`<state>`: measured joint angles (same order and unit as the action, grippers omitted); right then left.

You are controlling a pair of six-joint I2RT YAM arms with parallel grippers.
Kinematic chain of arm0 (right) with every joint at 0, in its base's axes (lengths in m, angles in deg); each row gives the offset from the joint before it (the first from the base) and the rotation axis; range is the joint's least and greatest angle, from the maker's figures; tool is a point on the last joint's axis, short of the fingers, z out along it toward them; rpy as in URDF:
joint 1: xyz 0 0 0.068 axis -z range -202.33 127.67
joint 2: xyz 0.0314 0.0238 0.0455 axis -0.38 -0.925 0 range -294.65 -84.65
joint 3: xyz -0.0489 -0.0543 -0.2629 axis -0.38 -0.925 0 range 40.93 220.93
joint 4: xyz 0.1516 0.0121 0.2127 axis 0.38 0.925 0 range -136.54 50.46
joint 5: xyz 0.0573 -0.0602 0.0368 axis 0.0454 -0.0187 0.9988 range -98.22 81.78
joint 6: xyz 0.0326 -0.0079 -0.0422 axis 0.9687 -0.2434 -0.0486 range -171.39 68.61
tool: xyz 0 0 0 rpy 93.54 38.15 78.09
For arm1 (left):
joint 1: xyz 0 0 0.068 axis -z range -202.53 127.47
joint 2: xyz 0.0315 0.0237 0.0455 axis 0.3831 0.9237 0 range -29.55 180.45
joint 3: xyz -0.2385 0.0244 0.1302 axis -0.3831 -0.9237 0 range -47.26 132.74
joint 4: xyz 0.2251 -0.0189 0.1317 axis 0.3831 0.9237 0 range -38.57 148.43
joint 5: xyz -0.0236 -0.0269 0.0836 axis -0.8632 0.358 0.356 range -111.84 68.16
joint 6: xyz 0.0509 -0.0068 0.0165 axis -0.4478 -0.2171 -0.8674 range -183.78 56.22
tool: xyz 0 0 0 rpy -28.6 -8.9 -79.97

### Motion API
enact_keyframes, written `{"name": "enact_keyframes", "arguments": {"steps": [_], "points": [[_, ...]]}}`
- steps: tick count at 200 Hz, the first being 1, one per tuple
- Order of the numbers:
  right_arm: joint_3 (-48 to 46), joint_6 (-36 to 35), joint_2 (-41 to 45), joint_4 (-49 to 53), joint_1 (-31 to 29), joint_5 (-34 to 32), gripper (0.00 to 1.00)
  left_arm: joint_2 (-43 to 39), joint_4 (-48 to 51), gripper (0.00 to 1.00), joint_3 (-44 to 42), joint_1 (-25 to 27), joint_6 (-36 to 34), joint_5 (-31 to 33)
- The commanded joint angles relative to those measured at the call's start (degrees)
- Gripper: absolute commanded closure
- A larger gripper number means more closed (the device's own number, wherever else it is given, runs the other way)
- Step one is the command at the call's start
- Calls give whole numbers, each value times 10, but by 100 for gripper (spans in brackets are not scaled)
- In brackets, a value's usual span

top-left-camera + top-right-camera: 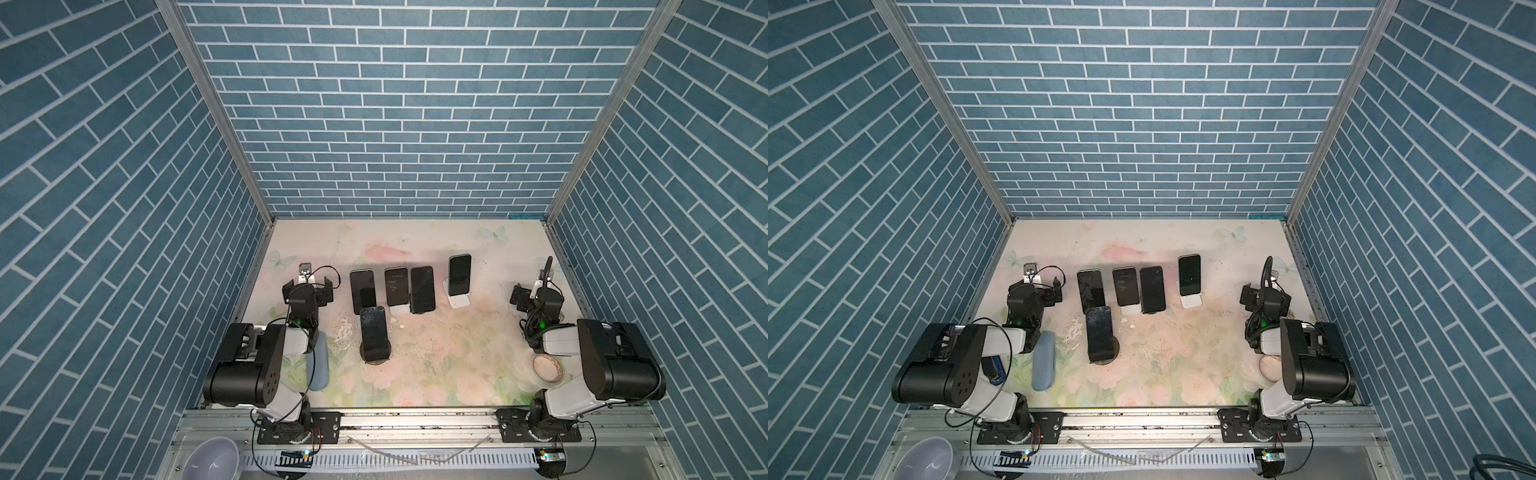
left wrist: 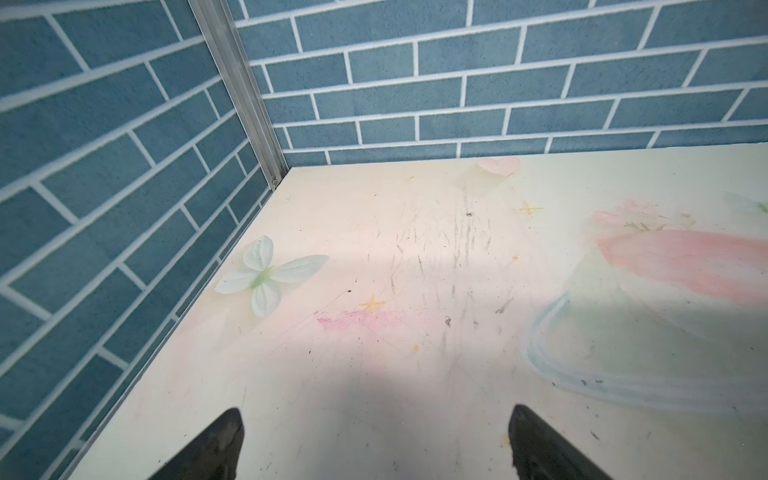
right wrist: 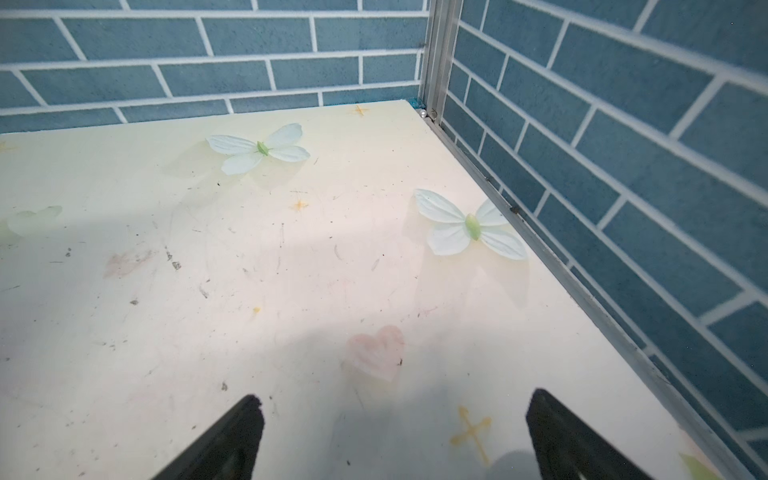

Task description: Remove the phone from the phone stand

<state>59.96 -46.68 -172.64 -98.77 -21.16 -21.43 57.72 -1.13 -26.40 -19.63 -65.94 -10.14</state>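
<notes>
Several dark phones lean upright on stands in the middle of the table (image 1: 440,374) in both top views. The nearest phone (image 1: 373,330) (image 1: 1099,331) rests on a brown round phone stand (image 1: 376,355). The far-right phone (image 1: 460,275) (image 1: 1190,274) rests on a white stand (image 1: 459,300). Three more phones stand in a row (image 1: 396,286) between them. My left gripper (image 1: 308,286) (image 1: 1034,291) is open, left of the row and touching nothing. My right gripper (image 1: 536,293) (image 1: 1266,296) is open near the right wall. Both wrist views show only bare table between the open fingers (image 2: 232,432) (image 3: 249,419); no phone shows there.
A grey-blue oblong case (image 1: 319,365) (image 1: 1043,361) lies by the left arm. A tape roll (image 1: 547,368) sits beside the right arm. A pale bowl (image 1: 212,459) stands below the front rail. Blue brick walls enclose three sides; each gripper is close to a side wall.
</notes>
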Motion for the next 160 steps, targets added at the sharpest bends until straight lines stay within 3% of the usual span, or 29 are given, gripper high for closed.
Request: {"name": "enact_keyframes", "arguments": {"steps": [1, 160], "points": [[18, 5, -3, -7, -1, 4, 1, 5, 3, 0, 1, -3, -3, -2], [27, -7, -4, 7, -1, 37, 1, 5, 3, 0, 1, -3, -3, -2]]}}
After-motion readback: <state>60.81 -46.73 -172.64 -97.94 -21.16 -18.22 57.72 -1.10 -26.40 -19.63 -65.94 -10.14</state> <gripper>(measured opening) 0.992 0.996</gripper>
